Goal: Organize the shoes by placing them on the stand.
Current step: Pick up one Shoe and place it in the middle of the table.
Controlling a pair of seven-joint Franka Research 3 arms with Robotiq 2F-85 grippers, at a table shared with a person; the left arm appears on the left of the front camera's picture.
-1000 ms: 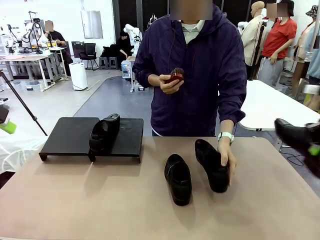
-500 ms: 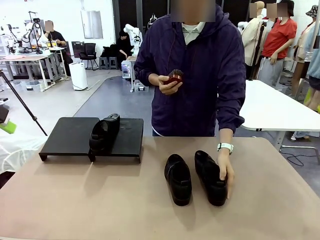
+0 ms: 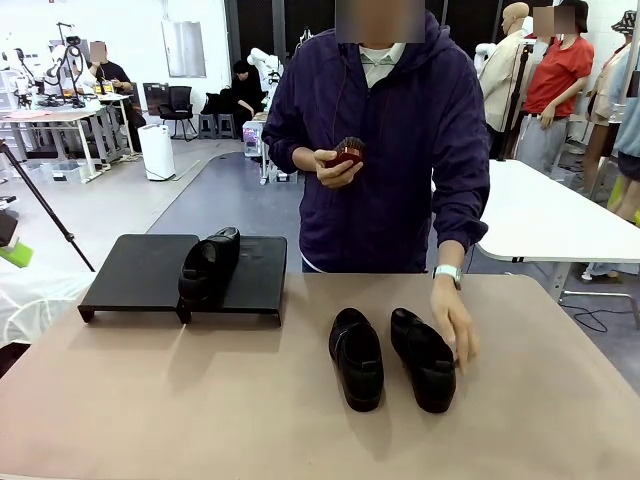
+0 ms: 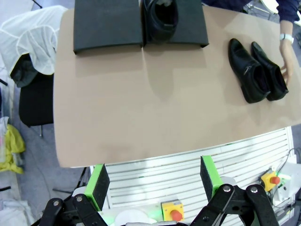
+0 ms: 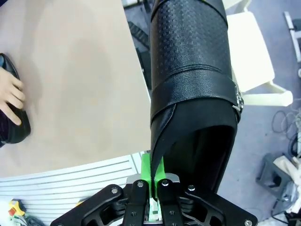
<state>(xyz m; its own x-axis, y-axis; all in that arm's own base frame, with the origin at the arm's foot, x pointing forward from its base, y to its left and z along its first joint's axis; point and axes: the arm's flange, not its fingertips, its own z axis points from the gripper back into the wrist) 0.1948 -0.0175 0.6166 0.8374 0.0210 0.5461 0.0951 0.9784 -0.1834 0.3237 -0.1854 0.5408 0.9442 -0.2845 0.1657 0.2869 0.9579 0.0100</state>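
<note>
**Table** (image 3: 200,400): broad tan top. It carries the stand at its far left and two shoes right of the middle.

**Person** (image 3: 390,150): stands at the far side in a dark purple jacket.

**Stand** (image 3: 135,270): flat matte-black platform on short legs. Its left half is bare in the left wrist view (image 4: 108,28).

**First shoe** (image 3: 208,265): glossy black. It lies front to back on the stand, right of the stand's middle, with its near end at the stand's near edge.

**Second shoe** (image 3: 357,357): on the table, well apart from the stand.

**Third shoe** (image 3: 424,357): on the table just beside the second shoe, on its right.

**Fourth shoe** (image 5: 193,94): off the table, held beyond its right edge.

**Left end effector** (image 4: 153,165): released, green pads wide apart, nothing between them. It is high over the table's near edge.

**Right end effector** (image 5: 153,169): clenched, pinching the rim of the fourth shoe's opening.

**Hand** (image 3: 455,325): the person's, with fingers against the outer side of the third shoe.

**Other hand** (image 3: 335,165): raised at the chest, holding a small red-brown object (image 3: 348,152).
</note>
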